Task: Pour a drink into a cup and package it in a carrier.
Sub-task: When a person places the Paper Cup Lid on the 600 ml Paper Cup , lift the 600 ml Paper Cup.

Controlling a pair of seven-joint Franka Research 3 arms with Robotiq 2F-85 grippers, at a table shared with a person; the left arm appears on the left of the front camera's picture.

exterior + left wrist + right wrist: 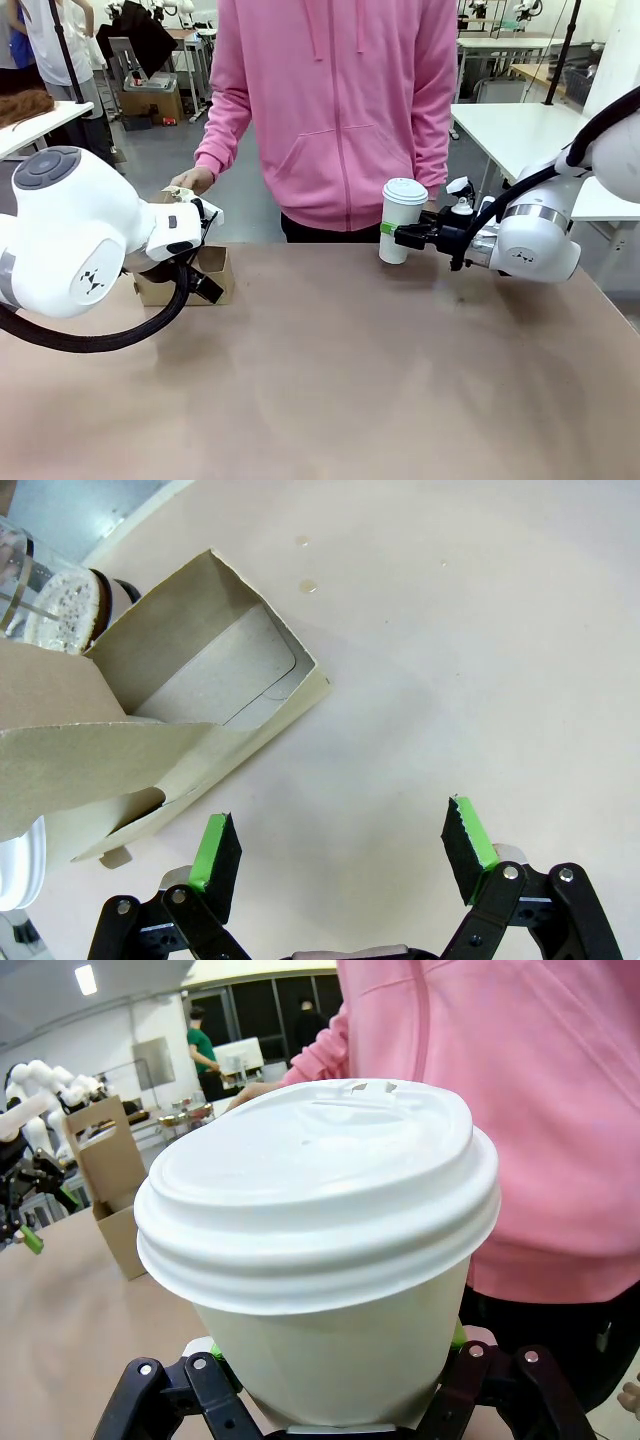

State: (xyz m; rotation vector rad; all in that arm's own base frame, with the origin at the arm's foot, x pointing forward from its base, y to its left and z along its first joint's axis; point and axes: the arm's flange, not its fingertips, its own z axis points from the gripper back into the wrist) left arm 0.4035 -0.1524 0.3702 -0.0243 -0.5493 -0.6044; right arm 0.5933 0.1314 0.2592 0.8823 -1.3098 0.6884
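My right gripper (397,236) is shut on the cup (402,222), a white paper cup with a white domed lid, at the table's far edge in front of the person. Up close, the cup (320,1260) sits between the right gripper's (335,1395) jaws. The lid hides the drink. The brown cardboard carrier (190,278) stands at the far left, and the person's hand (188,182) is at its top. My left gripper (207,250) is beside it. In the left wrist view the left gripper (340,845) is open over bare table, right of the carrier (190,670).
A clear glass vessel (30,580) stands behind the carrier. A few small drops (310,585) lie on the tan table (330,380). The person in a pink hoodie (340,100) stands at the far edge. The carrier (110,1175) and left arm (30,1110) also show in the right wrist view.
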